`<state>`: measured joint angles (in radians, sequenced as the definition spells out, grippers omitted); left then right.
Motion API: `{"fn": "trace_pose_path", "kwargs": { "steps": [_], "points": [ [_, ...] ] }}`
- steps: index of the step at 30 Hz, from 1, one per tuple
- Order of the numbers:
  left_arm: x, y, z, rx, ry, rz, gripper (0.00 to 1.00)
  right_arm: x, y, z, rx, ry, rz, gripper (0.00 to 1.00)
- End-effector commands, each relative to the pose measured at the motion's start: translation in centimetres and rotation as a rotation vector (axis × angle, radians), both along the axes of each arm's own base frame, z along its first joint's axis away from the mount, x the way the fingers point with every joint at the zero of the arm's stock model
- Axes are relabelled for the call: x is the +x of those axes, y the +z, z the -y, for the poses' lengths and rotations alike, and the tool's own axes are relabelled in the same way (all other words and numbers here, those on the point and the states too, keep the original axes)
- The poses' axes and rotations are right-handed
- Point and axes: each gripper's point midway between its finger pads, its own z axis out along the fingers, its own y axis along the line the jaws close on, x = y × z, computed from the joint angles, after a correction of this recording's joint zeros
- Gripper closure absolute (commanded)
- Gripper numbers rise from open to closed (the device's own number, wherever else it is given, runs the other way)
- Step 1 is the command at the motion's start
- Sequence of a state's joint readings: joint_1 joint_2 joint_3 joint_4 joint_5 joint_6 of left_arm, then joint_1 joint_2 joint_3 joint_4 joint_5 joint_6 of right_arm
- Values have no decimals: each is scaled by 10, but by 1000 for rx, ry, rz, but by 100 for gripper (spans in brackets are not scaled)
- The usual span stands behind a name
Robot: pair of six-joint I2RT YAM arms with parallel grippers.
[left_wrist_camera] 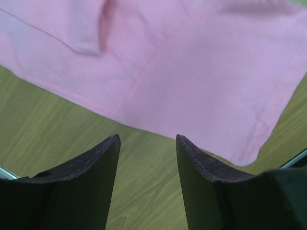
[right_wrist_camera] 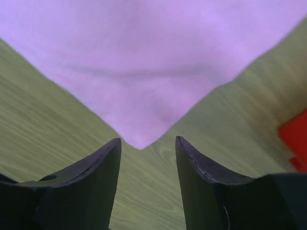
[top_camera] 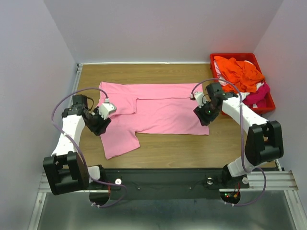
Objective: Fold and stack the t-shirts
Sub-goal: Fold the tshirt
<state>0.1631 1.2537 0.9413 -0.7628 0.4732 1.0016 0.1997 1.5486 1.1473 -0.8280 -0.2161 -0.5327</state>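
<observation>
A light pink t-shirt (top_camera: 153, 112) lies spread on the wooden table, its upper part folded over and one sleeve (top_camera: 120, 141) hanging toward the front left. My left gripper (top_camera: 103, 120) hovers at the shirt's left edge, open and empty; in the left wrist view the pink cloth (left_wrist_camera: 192, 67) lies just beyond the gripper (left_wrist_camera: 147, 140). My right gripper (top_camera: 202, 113) stands at the shirt's right edge, open and empty. In the right wrist view a pink corner (right_wrist_camera: 141, 139) points between the fingertips, with the gripper (right_wrist_camera: 147, 141) above bare wood. Orange (top_camera: 240, 72), white and magenta (top_camera: 259, 93) t-shirts lie bunched in the bin.
A red plastic bin (top_camera: 225, 57) stands at the back right corner; its red edge (right_wrist_camera: 295, 141) shows in the right wrist view. White walls close in the table on the left, back and right. Bare wood (top_camera: 192, 146) runs along the front.
</observation>
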Motion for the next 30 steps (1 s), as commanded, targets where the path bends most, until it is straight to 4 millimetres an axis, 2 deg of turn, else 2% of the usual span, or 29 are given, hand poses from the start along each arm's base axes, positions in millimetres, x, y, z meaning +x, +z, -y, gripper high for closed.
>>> {"fn": "trace_pose_path", "kwargs": {
  "steps": [1, 6, 10, 18, 25, 30],
  "points": [
    [-27, -23, -13, 124, -91, -24, 38, -18, -20, 3, -92, 60, -10, 46],
    [-14, -23, -18, 161, -88, 37, 40, -16, -30, 3, -159, 88, 47, 47],
    [-8, -38, -17, 143, -100, -21, 43, -17, -39, 1, -178, 108, 58, 47],
    [4, -44, -16, 111, -80, -48, 44, -25, -52, 1, -202, 138, 42, 48],
    [3, -52, -16, 106, -71, -67, 44, -34, -62, 3, -224, 160, 30, 52],
    [6, -55, -17, 107, -57, -62, 45, -41, -74, 11, -258, 166, 8, 61]
  ]
}}
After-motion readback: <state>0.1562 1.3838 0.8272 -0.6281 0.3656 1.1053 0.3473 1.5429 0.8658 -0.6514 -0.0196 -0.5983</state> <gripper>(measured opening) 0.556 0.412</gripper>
